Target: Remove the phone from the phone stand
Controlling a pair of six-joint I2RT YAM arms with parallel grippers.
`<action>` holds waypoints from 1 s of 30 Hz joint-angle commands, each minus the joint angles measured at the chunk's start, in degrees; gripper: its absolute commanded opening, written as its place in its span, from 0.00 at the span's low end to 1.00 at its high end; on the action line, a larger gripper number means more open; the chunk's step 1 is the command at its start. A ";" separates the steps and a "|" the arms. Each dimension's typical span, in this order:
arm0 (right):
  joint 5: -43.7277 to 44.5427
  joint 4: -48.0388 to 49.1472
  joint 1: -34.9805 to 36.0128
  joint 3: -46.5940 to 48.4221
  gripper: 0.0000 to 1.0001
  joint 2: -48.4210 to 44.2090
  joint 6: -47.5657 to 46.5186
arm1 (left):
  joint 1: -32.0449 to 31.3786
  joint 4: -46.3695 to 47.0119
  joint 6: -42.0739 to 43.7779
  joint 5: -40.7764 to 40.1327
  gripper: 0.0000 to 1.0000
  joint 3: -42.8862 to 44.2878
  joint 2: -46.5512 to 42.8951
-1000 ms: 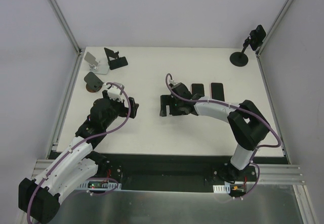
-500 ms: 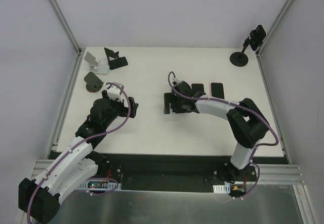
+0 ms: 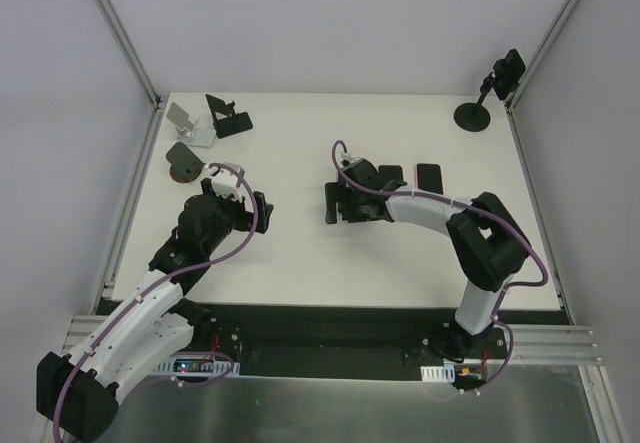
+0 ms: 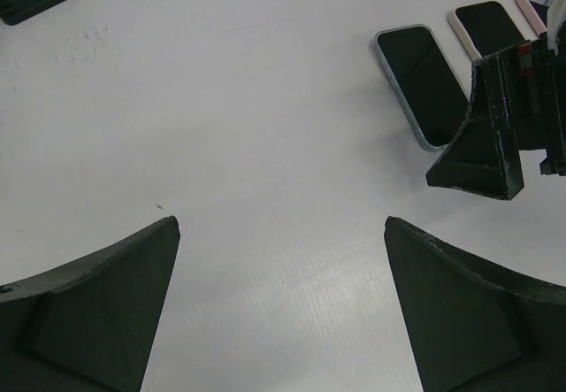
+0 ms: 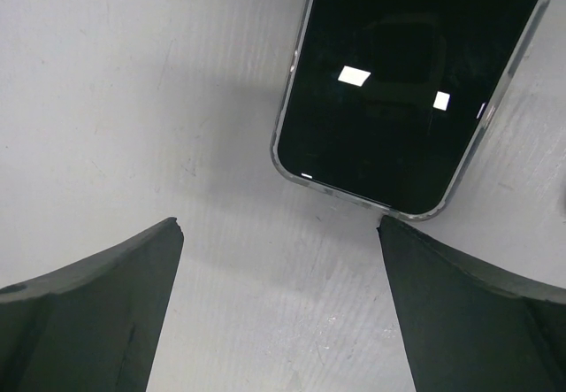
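Jaws of right gripper (image 5: 279,224) are seen spread wide, nothing pinched; phone (image 5: 407,82) is laid flat, screen up, on table (image 5: 133,100), upper right of frame, off any stand; its long axis is angled from lower centre up to top right, rounded end toward the jaws, just beside one fingertip; left gripper (image 4: 281,219) jaws likewise spread, nothing held; another phone (image 4: 491,25) is noted upper right; black stand (image 3: 228,115) upper left.
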 commanded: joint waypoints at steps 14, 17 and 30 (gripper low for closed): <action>1.51 -4.03 -3.79 5.32 0.96 -8.37 -6.96 | -0.39 1.66 1.58 -1.38 0.99 0.73 -1.79; 3.08 -10.26 -6.95 9.09 0.96 -10.84 -11.88 | -0.39 1.57 1.67 -1.29 0.99 0.73 -1.62; 10.83 -29.45 -29.44 34.30 0.96 -11.56 -31.22 | -0.39 0.17 1.14 -0.95 0.99 0.90 -1.70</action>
